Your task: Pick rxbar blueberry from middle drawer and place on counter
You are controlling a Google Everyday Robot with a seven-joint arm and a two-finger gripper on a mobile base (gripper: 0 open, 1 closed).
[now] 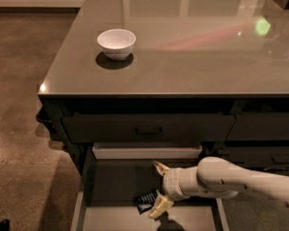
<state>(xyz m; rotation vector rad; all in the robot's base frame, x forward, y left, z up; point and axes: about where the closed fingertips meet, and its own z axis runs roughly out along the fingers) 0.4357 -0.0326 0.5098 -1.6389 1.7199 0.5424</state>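
The middle drawer (115,182) is pulled open below the counter (192,47), with a dark floor, pale side rails and a white back panel. The rxbar blueberry (145,201), a small dark bluish bar with white print, lies on the drawer floor near the middle. My gripper (157,189) reaches in from the right on a white arm. Its two cream fingers are spread, one above and one below right of the bar, and the lower fingertip (156,209) is beside the bar's right end. Nothing is held.
A white bowl (116,43) stands on the counter's left part. A closed dark drawer front with a handle (148,129) sits above the open drawer. More dark cabinetry is at the right, and brown floor lies to the left.
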